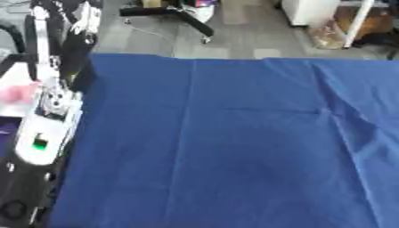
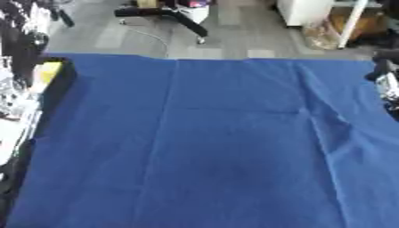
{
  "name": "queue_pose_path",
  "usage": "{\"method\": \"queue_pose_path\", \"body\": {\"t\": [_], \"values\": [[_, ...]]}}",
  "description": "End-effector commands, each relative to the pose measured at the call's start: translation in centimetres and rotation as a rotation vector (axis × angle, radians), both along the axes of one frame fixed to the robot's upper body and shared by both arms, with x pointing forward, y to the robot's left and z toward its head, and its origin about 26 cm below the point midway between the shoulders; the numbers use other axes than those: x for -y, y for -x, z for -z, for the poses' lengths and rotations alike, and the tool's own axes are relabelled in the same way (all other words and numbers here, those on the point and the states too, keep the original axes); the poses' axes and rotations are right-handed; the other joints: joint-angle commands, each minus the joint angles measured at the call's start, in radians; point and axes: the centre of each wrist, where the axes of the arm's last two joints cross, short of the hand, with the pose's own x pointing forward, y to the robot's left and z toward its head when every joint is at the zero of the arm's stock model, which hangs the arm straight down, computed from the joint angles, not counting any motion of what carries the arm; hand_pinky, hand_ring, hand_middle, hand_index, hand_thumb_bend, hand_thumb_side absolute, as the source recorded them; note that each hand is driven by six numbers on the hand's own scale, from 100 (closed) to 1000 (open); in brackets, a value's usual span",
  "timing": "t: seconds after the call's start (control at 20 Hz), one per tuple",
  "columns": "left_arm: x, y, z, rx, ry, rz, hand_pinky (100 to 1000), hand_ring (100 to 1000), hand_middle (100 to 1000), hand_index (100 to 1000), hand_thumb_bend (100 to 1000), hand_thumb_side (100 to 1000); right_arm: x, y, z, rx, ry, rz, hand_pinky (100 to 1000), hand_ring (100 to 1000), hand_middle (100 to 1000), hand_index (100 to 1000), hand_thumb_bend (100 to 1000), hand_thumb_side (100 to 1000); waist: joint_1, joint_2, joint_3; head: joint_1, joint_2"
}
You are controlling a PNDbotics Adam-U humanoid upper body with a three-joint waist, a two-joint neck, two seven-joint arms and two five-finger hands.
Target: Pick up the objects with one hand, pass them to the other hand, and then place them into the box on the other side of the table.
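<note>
My left arm comes up along the table's left edge, its white forearm showing a green light. The left hand reaches past the edge, with long black fingers pointing away, straight and holding nothing. It hangs over a dark box beside the table. In that box lie a yellow thing and a pink thing. My right hand only peeks in at the right edge, dark and white. No loose object shows on the blue cloth.
The blue cloth covers the whole table and has creases towards the right. Beyond the far edge is grey floor with a black stand base and white furniture.
</note>
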Motion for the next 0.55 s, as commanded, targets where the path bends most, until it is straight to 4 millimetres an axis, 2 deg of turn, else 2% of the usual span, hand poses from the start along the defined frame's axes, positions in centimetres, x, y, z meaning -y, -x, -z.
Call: {"method": "queue_pose_path", "body": {"t": [0.05, 0.3, 0.55], "values": [[2.5, 0.0, 0.8, 0.005, 0.073, 0.129, 841, 713, 717, 813, 443, 652, 0.4, 0.1, -0.3, 0.06, -0.053, -0.012, 764, 678, 767, 794, 100, 618, -0.016, 0.013, -0.002, -0.053, -0.002], [4.1, -0.3, 2.6, -0.063, 0.067, 0.211, 842, 711, 714, 811, 421, 677, 1.6, -0.1, 1.3, 0.05, -0.115, -0.022, 760, 680, 784, 794, 100, 640, -0.012, 0.023, -0.011, -0.097, -0.002], [4.3, -0.4, 4.0, -0.119, 0.069, 0.231, 842, 704, 709, 805, 408, 695, 2.5, 0.3, 3.1, 0.006, -0.158, -0.019, 755, 677, 793, 792, 100, 650, -0.001, 0.026, -0.018, -0.108, -0.002]]}}
